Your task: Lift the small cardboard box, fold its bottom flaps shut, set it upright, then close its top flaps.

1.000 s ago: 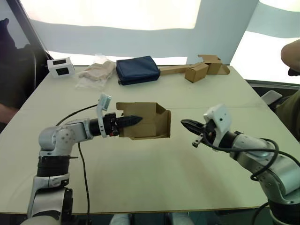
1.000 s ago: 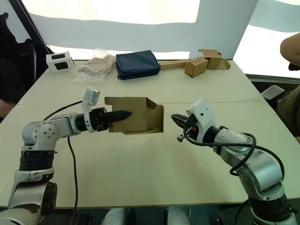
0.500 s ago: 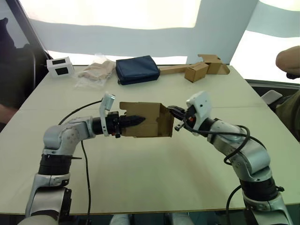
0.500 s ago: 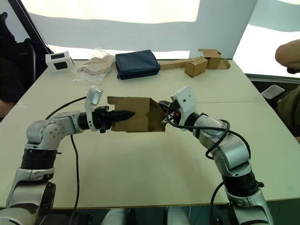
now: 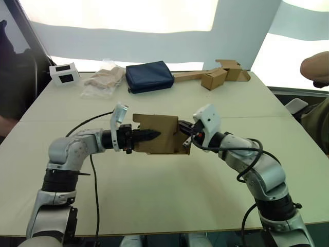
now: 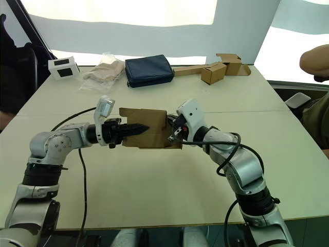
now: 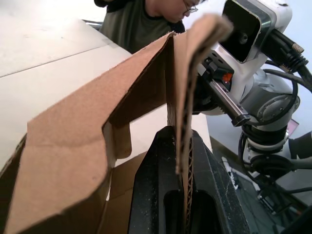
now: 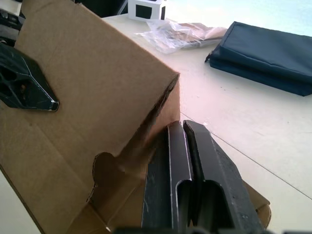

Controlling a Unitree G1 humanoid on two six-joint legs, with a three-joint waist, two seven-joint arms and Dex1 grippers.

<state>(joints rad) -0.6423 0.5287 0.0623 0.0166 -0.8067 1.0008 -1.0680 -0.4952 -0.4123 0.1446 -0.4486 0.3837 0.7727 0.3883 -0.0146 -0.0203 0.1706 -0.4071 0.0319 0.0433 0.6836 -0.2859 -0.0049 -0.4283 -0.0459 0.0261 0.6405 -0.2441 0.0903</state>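
The left gripper [image 5: 149,135] holds the box [image 5: 160,135] above the middle of the surface [image 5: 169,190], its fingers clamped on one cardboard wall. The right gripper [image 5: 185,138] presses its closed, empty fingers against the flaps [image 5: 183,144] at the box's right end.

Box [image 5: 163,135] matt corrugated cardboard (pincer [image 7: 183,204] fingers glossy black plastic).

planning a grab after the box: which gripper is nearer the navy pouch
Left, narrowly. The left gripper clamps the box wall almost straight below the pouch; the right gripper is shut at the box's other end, further aside.
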